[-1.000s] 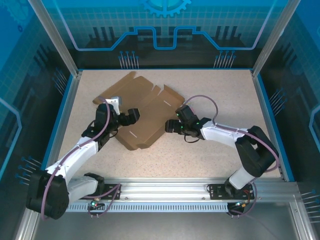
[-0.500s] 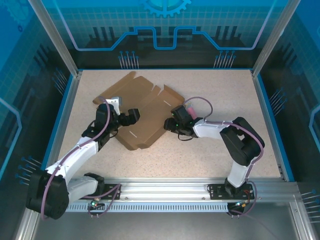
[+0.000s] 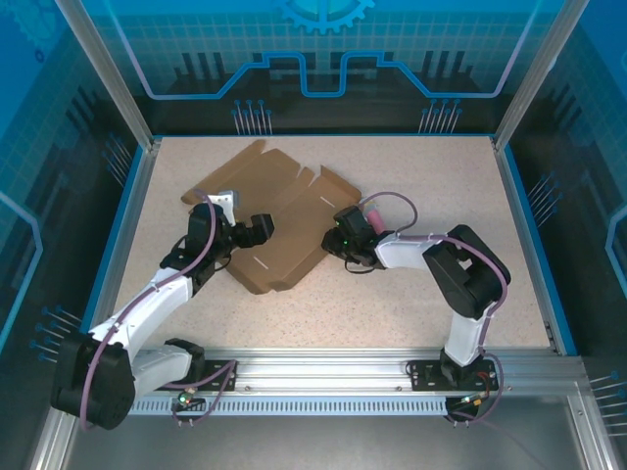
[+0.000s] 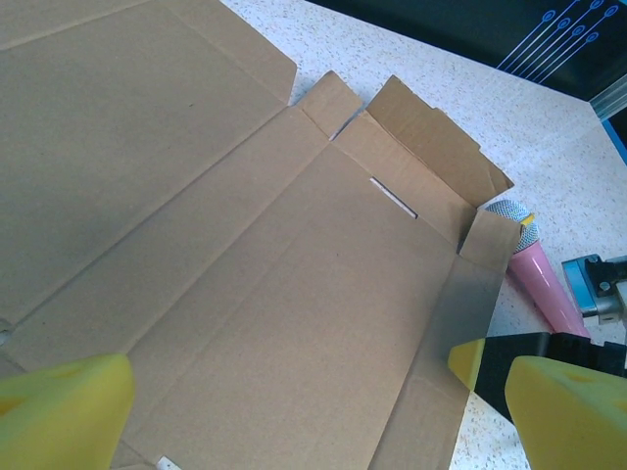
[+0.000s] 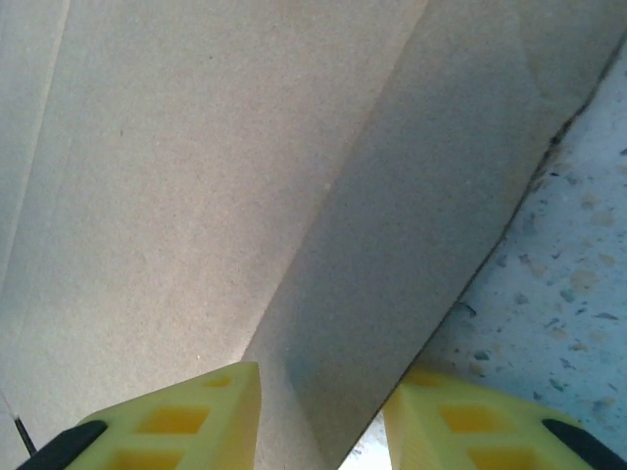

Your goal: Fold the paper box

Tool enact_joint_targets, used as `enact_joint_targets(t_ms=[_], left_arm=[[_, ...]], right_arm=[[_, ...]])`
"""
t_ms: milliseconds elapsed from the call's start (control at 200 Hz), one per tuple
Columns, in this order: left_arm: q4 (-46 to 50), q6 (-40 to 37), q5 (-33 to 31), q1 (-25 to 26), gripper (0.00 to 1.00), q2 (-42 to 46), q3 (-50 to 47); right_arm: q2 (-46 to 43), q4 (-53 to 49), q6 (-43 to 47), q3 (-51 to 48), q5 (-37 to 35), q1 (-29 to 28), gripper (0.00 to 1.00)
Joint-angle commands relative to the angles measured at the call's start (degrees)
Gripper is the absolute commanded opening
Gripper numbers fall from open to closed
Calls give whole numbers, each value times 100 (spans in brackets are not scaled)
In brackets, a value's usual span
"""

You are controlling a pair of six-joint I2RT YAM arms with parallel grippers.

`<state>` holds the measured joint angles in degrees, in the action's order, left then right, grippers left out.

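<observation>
The paper box is a flat brown die-cut sheet with flaps and slits, lying left of the table's centre. My left gripper hovers over its left half, open wide, with bare cardboard under its yellow fingers. My right gripper is at the sheet's right edge. Its two yellow fingers stand on either side of a raised side flap, with a gap showing by the right one. The flap is between the jaws and is not clamped.
A pink stick-like object with a silvery tip lies on the speckled table just right of the sheet, close to my right wrist. Blue-edged walls ring the table. A rail runs along the near edge.
My right gripper has slid left onto the sheet's right edge and its jaws have narrowed around the side flap. The left arm and the sheet have stayed put.
</observation>
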<state>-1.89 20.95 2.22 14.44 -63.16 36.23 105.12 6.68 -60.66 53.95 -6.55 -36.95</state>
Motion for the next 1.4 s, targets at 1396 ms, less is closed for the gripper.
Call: enact_joint_targets(t_ms=[1396], left_arm=[[2125, -5409, 1641, 209, 95, -1143, 4735]], right_arm=[[-3172, -4361, 7170, 2997, 3216, 2276, 0]])
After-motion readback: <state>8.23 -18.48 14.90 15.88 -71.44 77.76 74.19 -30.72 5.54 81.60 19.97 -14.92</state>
